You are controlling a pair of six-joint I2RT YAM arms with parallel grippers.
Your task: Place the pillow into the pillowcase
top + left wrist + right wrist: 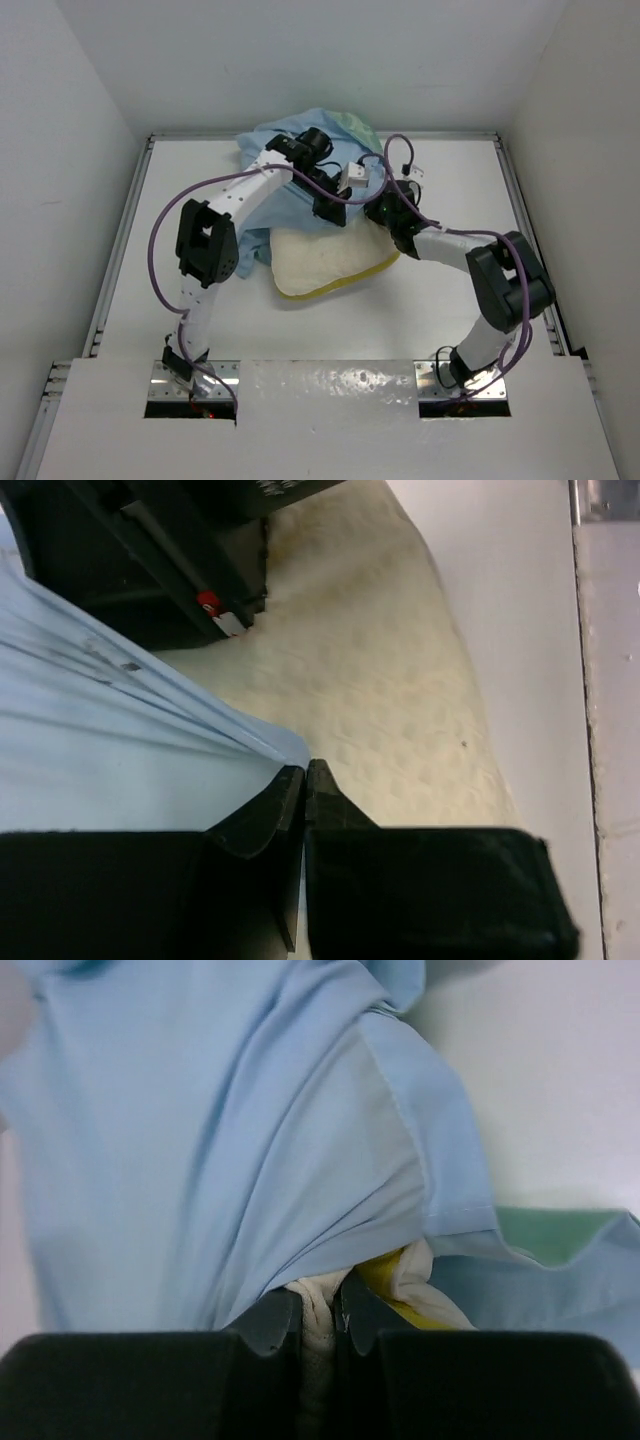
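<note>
The cream pillow (pixel 320 262) with a yellow edge band lies mid-table, its far part under the pillowcase (pixel 290 135), which shows its light blue side and a green patch at the back. My left gripper (pixel 332 212) is shut on the pillowcase's edge (pixel 150 770) over the pillow's top (pixel 400 700). My right gripper (pixel 388 216) is shut on a bunched bit of the pillow (pixel 322 1305) by its yellow band (pixel 385 1275). The pillowcase (pixel 220 1130) drapes over the right gripper's fingertips. The left gripper (pixel 303 772) and right gripper (pixel 320 1310) are close together.
A white table (pixel 450 190) with raised metal rails on the left and right sits between white walls. The right arm's black body (pixel 170 550) fills the top left of the left wrist view. Purple cables loop over both arms.
</note>
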